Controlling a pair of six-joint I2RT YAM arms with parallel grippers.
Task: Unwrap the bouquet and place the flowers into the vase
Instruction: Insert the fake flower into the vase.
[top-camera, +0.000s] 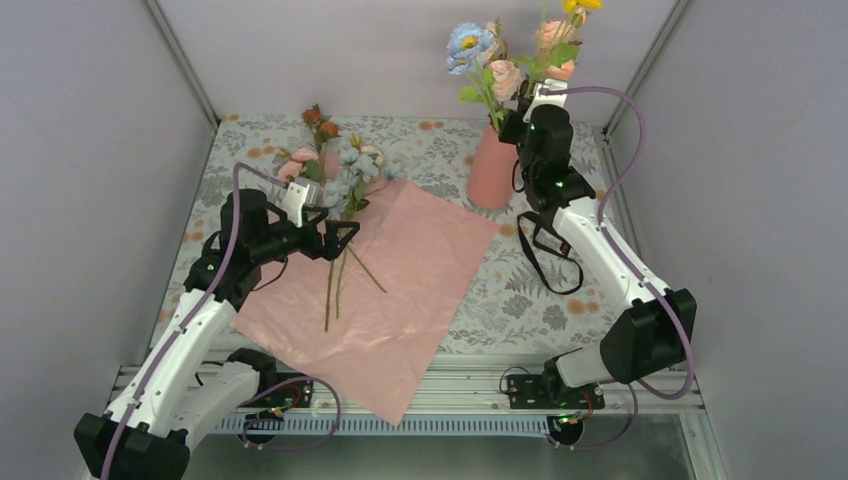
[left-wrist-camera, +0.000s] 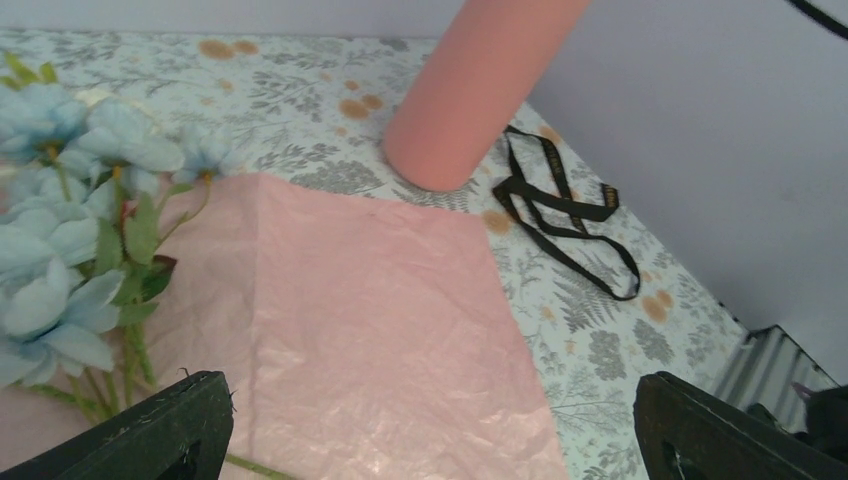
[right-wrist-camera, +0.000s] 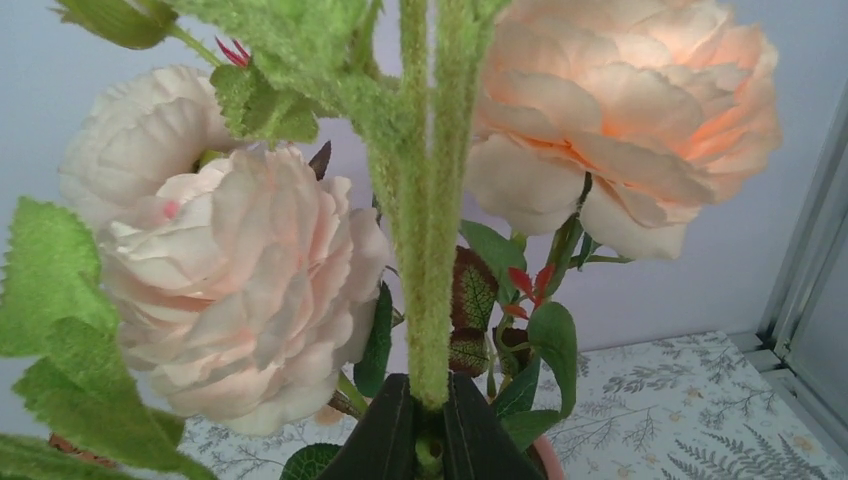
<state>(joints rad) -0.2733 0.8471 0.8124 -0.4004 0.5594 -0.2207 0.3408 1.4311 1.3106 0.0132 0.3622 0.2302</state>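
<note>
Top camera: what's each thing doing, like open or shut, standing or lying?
Vase, upright, holding blooms.
Wrapping sheet, spread flat.
Loose flowers, lying on the sheet.
Black ribbon, lying loose.
Left fingers, wide open, empty.
Right fingers, shut on a green stem.

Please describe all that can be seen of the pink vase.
The vase is a plain salmon-pink cylinder, matte and smooth. It stands upright on the tablecloth, far right, near the pink sheet's corner. The flowers rise from its mouth; the right gripper holds a green stem just above it.
</note>
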